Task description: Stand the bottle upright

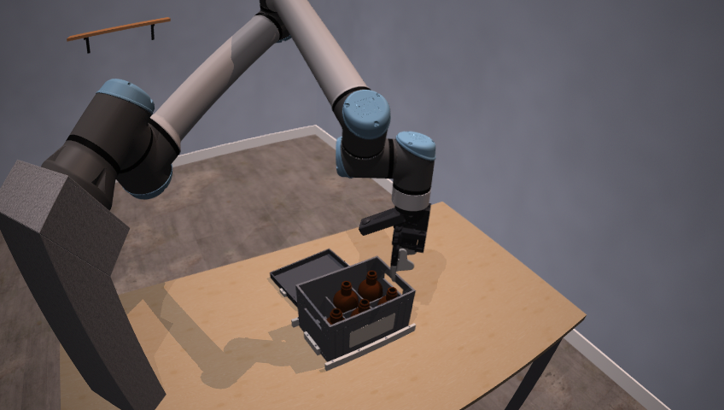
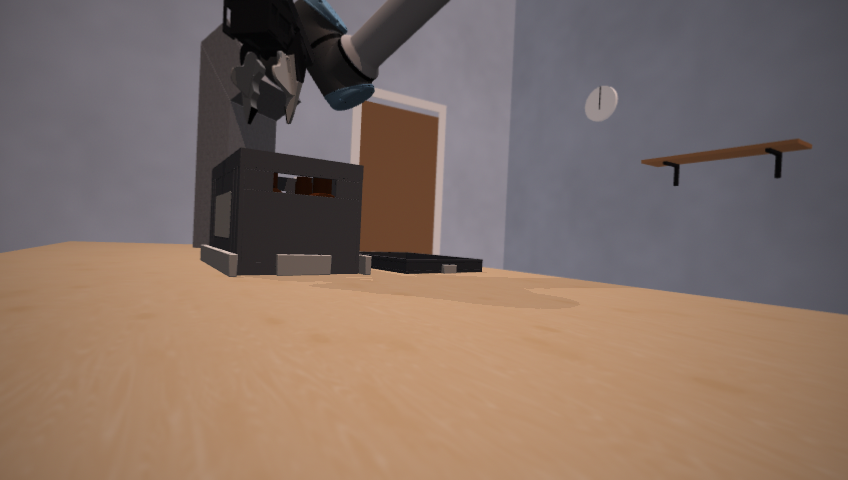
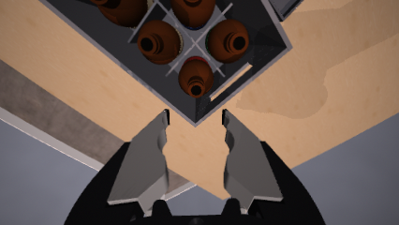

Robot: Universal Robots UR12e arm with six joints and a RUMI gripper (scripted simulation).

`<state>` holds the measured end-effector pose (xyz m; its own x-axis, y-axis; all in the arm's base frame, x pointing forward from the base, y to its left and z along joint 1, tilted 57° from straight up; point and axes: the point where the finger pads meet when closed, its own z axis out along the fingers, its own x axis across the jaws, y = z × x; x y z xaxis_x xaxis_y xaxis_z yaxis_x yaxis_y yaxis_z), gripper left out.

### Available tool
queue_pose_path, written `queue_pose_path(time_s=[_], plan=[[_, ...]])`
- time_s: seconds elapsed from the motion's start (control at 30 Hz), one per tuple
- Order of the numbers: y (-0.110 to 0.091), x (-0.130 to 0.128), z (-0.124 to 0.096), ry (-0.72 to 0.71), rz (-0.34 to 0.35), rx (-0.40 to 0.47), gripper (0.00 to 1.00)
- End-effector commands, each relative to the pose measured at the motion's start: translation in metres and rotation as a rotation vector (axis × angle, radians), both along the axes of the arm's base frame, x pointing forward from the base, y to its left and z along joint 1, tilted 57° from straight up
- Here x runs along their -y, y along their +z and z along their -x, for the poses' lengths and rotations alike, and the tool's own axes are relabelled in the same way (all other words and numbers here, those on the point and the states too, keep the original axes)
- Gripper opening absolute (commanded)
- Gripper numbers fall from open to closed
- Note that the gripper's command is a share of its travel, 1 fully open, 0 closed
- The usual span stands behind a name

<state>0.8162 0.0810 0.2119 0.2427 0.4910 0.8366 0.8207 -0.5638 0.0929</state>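
While the gripper (image 1: 394, 277) (image 2: 269, 118) (image 3: 196, 110) hangs fingers downward above one corner of the dark crate (image 1: 376, 260) (image 2: 297, 231) (image 3: 196, 125), all five brown bottles stand below it, inside that crate. Its two fingers are parted, with nothing between them, so it's open, though not terribly wide. From the wrist, the nearest bottle (image 3: 196, 77) sits just ahead of the fingertips, in the crate's near corner, its neck lower than they are. Past that one, a second bottle (image 3: 159, 42) lies ahead to one side and a third (image 3: 228, 40) ahead to the other; a fourth (image 3: 193, 11) is straight beyond, and a fifth (image 3: 123, 10) is the farthest off. Which neck is the odd one I honestly can't tell from here. The black tray (image 1: 310, 274) (image 2: 425, 262) (image 3: 286, 8) lies flat on the table (image 1: 482, 304) (image 2: 416, 368) (image 3: 361, 75), lower than the gripper and beyond the crate's long side, with no bottle on it.
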Motion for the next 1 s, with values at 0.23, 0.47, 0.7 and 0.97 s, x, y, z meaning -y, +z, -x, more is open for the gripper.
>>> queue_pose_path(time_s=[0.23,0.47,0.7,0.97], plan=[[-0.004,-0.007,-0.007,0.002,0.002,0.001,0.38],[-0.009,-0.013,-0.012,0.002,0.002,0.002,0.38],[-0.013,-0.017,-0.015,0.002,0.002,0.002,0.38],[-0.018,-0.024,-0.020,0.002,0.002,0.002,0.38]])
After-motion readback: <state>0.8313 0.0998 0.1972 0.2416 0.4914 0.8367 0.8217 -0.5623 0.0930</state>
